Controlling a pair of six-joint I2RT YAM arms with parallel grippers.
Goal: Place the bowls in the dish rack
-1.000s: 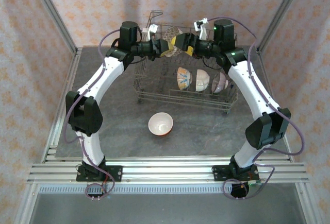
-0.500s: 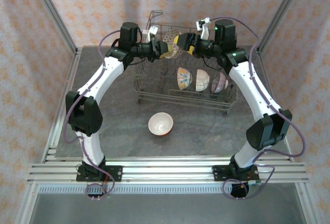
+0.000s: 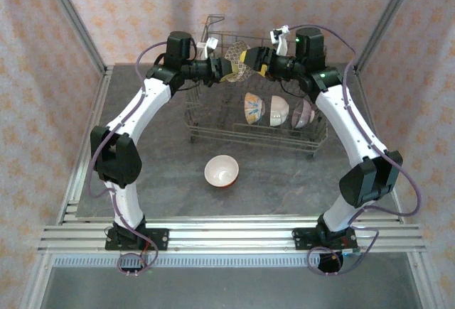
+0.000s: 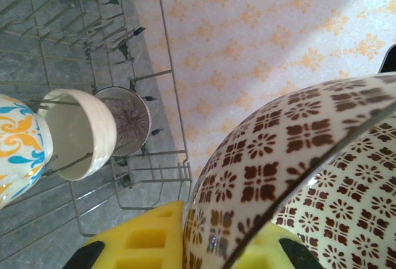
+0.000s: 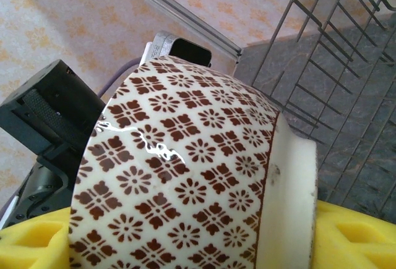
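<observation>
A cream bowl with a brown flower pattern [image 3: 237,65] hangs over the back of the dish rack [image 3: 213,133], held between both arms. My left gripper [image 3: 217,69] is shut on its rim; in the left wrist view the yellow fingers [image 4: 145,238] pinch the bowl's wall [image 4: 291,157]. My right gripper [image 3: 254,62] comes from the other side. In the right wrist view the bowl [image 5: 185,176] sits between both yellow pads [image 5: 346,238], which touch it. Three bowls stand on edge in the rack: floral [image 3: 251,108], white [image 3: 278,110] and mauve [image 3: 303,114].
A cream-pink bowl [image 3: 221,171] sits upright on the grey table in front of the rack. The rack's wire wall [image 4: 173,83] and tines [image 5: 334,65] lie just below the held bowl. Patterned walls close in the back and sides.
The right gripper's jaws have narrowed onto the patterned bowl. Both arms and the bowl have barely shifted.
</observation>
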